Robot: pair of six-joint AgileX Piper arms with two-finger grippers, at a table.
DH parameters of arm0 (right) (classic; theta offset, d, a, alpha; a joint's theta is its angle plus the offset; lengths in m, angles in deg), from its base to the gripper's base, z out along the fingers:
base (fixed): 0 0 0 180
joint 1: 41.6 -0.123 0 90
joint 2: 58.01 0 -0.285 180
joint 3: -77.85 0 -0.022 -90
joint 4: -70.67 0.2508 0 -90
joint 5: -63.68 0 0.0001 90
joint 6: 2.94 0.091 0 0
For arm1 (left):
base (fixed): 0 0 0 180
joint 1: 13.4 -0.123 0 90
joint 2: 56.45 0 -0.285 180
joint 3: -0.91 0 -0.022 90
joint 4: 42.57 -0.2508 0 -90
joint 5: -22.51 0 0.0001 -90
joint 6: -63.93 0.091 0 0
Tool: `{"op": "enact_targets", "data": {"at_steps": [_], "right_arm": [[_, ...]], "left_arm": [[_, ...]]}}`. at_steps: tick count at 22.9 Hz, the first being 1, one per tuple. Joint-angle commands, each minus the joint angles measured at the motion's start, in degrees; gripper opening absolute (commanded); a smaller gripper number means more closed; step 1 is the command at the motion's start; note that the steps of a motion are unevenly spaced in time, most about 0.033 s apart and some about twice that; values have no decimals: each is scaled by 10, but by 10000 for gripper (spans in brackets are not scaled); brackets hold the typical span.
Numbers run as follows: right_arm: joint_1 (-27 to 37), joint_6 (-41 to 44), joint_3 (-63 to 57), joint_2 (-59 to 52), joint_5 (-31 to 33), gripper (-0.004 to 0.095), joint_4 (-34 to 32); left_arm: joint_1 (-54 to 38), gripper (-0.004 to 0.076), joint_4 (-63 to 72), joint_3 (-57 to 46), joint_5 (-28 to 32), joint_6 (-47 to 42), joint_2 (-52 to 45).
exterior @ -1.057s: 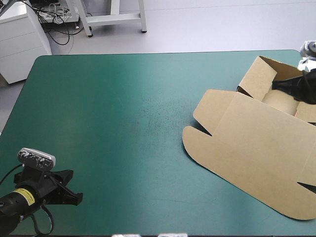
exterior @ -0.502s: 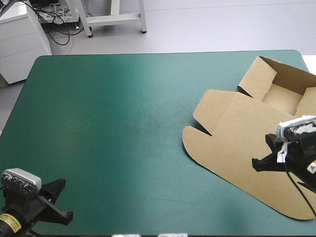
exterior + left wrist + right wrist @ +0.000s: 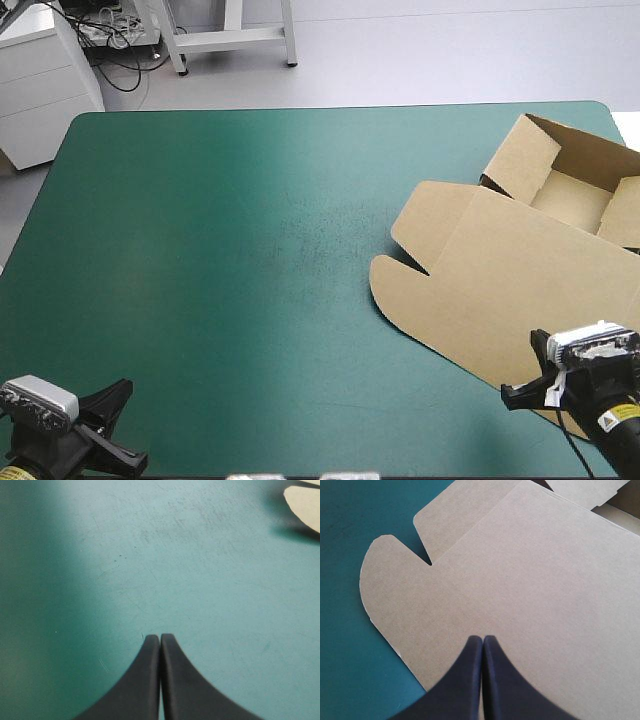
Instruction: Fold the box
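Observation:
The brown box (image 3: 520,270) lies at the table's right side. Its tray (image 3: 570,190) has raised walls at the far right, and the lid lies flat toward the front with two rounded flaps (image 3: 400,275) pointing left. My right gripper (image 3: 522,390) is shut and empty, hovering over the lid's front edge; in the right wrist view its shut fingers (image 3: 482,640) point across the flat lid (image 3: 530,575). My left gripper (image 3: 120,432) is at the front left corner, shut over the bare teal-green cover (image 3: 160,638), far from the box, of which one flap tip (image 3: 305,502) shows far ahead.
The teal-green table (image 3: 230,250) stretches bare from the box to its left edge. The tray's far wall reaches the table's right edge.
My right gripper has left the tray at the far right and drawn back to the front right corner. My left gripper has slid back toward the front edge. The box has not moved.

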Motion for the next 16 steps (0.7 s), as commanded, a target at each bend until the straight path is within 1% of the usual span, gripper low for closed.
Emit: {"op": "enact_targets", "data": {"at_steps": [1, 8, 16], "right_arm": [[-1, -5, -8, -36, -53, -23, 9], [-1, -5, -51, -144, -57, -23, 9], [-1, -1, -52, -164, -43, -23, 12]], "left_arm": [[1, -32, 2, 3, 42, 0, -5], [1, -32, 2, 3, 39, 1, -52], [1, -32, 2, 3, 39, 1, -55]]}}
